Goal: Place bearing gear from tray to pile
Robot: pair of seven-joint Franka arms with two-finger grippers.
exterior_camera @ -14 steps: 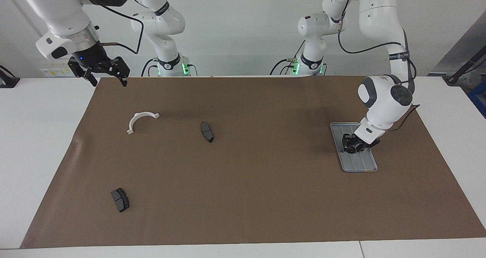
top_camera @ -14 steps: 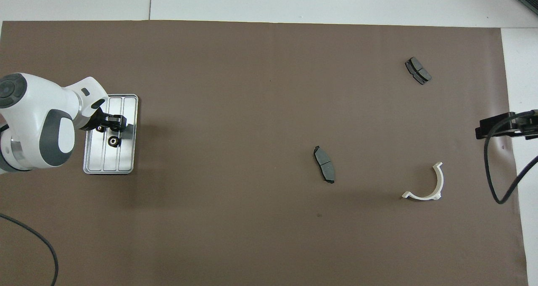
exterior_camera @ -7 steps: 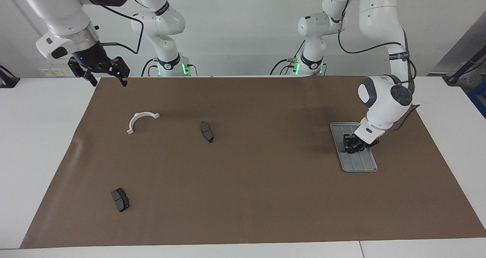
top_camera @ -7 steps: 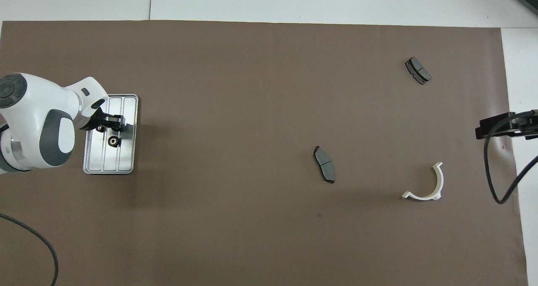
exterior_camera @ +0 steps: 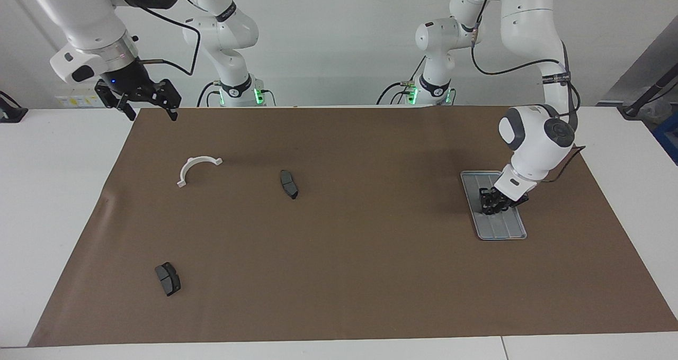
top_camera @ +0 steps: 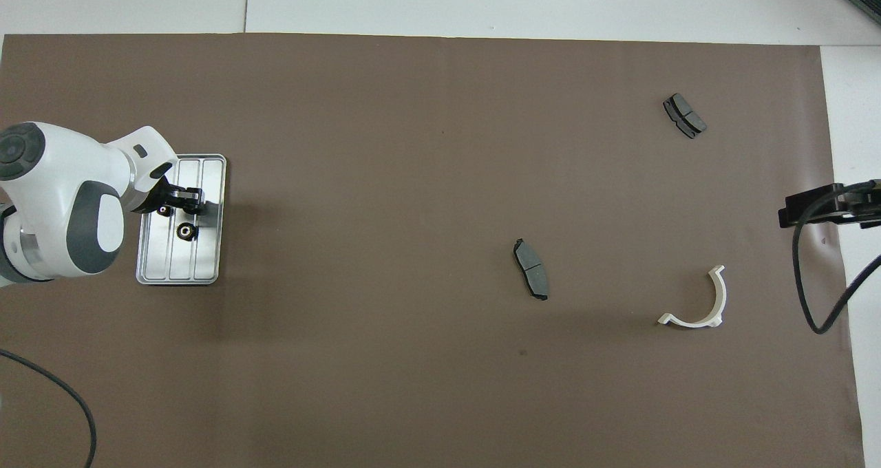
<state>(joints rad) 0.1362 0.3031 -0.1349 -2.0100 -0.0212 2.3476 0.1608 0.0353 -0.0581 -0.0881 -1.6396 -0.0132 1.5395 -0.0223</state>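
The silver ridged tray (exterior_camera: 500,235) (top_camera: 208,172) lies on the brown mat at the left arm's end of the table. Two small black ring-shaped bearing gears (top_camera: 184,231) (top_camera: 164,210) rest on it. My left gripper (exterior_camera: 490,207) (top_camera: 184,204) is down low inside the tray, right beside those gears; whether it holds one is hidden by its own body. My right gripper (exterior_camera: 147,105) (top_camera: 791,213) hangs open and empty in the air over the mat's edge at the right arm's end. No pile shows in either view.
A white half-ring bracket (exterior_camera: 197,167) (top_camera: 702,303) lies toward the right arm's end. One dark brake pad (exterior_camera: 288,184) (top_camera: 531,268) sits near the mat's middle, another (exterior_camera: 168,279) (top_camera: 684,115) farther from the robots. A black cable (top_camera: 819,296) trails from the right arm.
The left gripper has drawn its jaws in over the tray. The two visible gears and the right arm have not moved.
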